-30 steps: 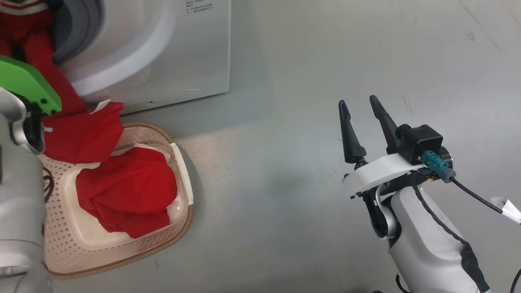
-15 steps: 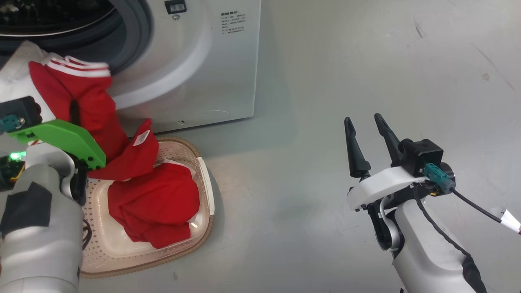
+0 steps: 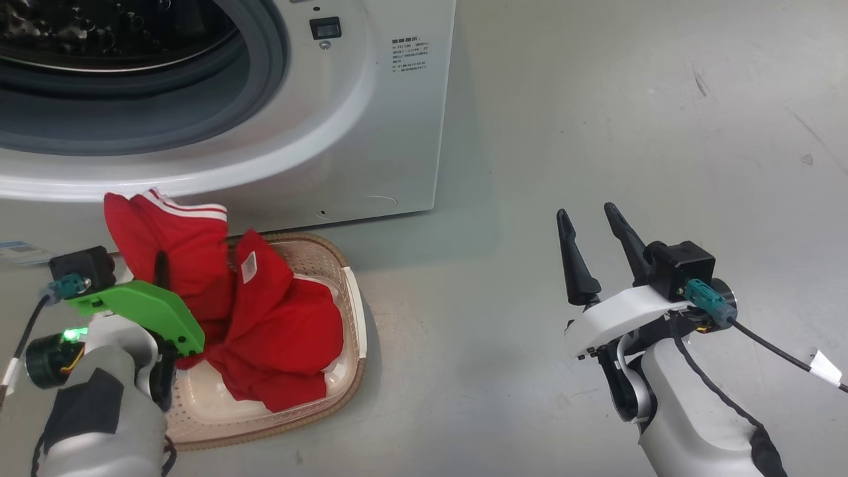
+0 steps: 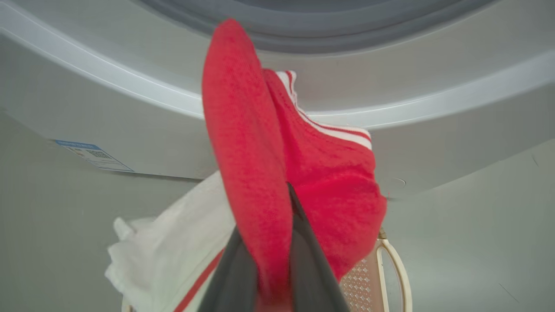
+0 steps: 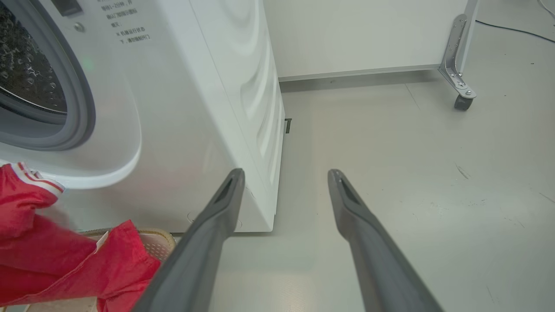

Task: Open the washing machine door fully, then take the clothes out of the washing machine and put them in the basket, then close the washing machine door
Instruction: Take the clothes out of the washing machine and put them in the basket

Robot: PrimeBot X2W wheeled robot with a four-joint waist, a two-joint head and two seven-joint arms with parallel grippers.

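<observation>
The white washing machine (image 3: 397, 132) stands at the upper left with its grey-rimmed drum mouth (image 3: 132, 126) showing dark; its door is out of view. My left gripper (image 3: 159, 265) is shut on the red clothes (image 3: 278, 331), lifting a white-striped end above the cream basket (image 3: 354, 311) while the rest lies heaped inside. In the left wrist view the left gripper (image 4: 266, 203) pinches a red fold (image 4: 247, 143) in front of the machine's lower front. My right gripper (image 3: 586, 211) hangs open over bare floor to the right, its fingers (image 5: 217, 216) spread beside the machine (image 5: 195, 108).
The basket sits on the grey floor against the machine's front. A blue label (image 4: 93, 155) is stuck low on the machine. A white panel with a castor bracket (image 5: 459, 86) stands behind. A cable (image 3: 782, 351) trails from my right wrist.
The head camera has shifted, showing more of the drum mouth. The red garment has come out of the drum, and my left gripper has carried its striped end across towards the basket. The right arm is unmoved.
</observation>
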